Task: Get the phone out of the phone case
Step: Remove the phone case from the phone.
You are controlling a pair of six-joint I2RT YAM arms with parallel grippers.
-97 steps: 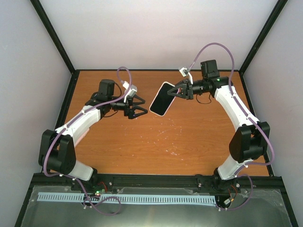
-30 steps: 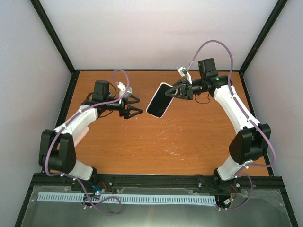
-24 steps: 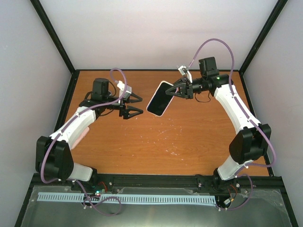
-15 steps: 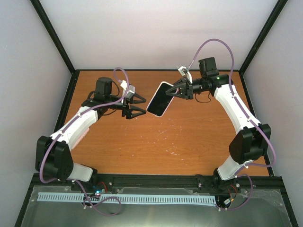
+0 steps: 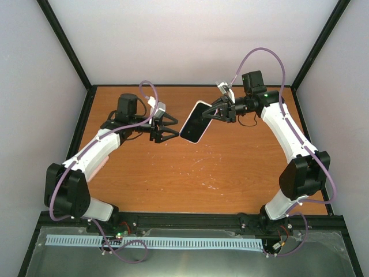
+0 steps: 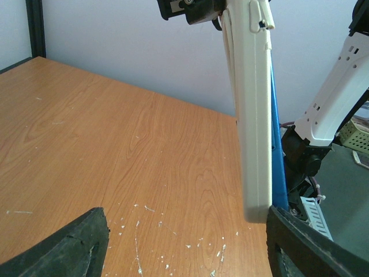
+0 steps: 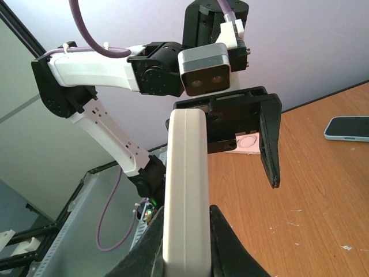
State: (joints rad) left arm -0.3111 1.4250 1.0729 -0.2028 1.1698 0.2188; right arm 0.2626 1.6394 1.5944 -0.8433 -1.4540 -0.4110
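Two-arm grasping stage: the right arm's fingers (image 5: 217, 110) clamp the white rectangular phone case (image 6: 253, 115), dark-screened phone (image 5: 193, 122) apparently inside, aloft over the wooden desk (image 5: 230, 167), while the left arm's fingers (image 5: 169, 120), spread wide just beside its free end, must next close there.

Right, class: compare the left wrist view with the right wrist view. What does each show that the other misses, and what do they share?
Only the left wrist view shows the right arm and a blue strip behind the phone case. Only the right wrist view shows the left arm and a second phone lying flat on the table. Both show the cream phone case edge-on, held above the wooden table.
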